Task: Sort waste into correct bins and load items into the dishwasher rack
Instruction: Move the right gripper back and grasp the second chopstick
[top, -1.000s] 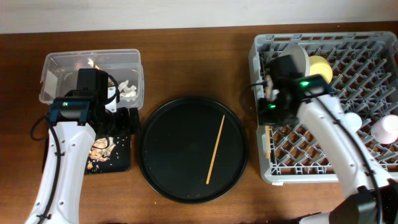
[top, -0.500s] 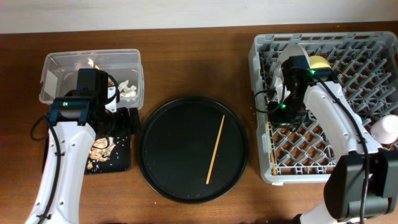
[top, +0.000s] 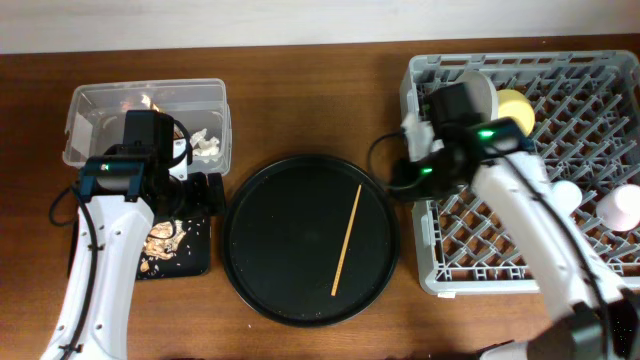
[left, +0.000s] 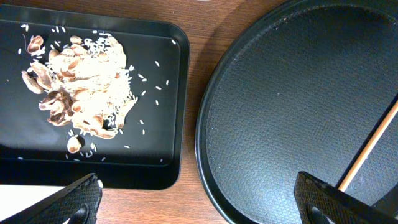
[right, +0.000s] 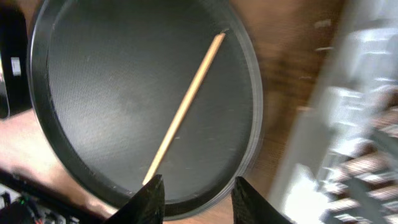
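One wooden chopstick (top: 347, 240) (right: 183, 109) lies slantwise on the big round black tray (top: 270, 250). My right gripper (top: 400, 178) (right: 196, 199) hovers over that tray's right edge, beside the dishwasher rack (top: 520, 275). Its jaws are open with nothing between them. The rack holds a grey-green plate (top: 480, 85), a yellow bowl (top: 515, 102), a pale cup (top: 567, 190) and a pink cup (top: 622, 208). My left gripper (top: 205, 193) (left: 199, 202) stands wide open and empty between the shallow black bin (left: 180, 93) of food scraps (left: 81, 81) and the round tray.
The clear tub (top: 90, 100) at the back left holds white tissue (top: 208, 143) and a shiny wrapper (top: 150, 100). Bare wood shows along the table's front. In the right wrist view the rack's wall (right: 367, 124) is a blur on the right.
My right gripper has opened and swung left out of the rack to the round tray's right edge. The left arm has not moved.
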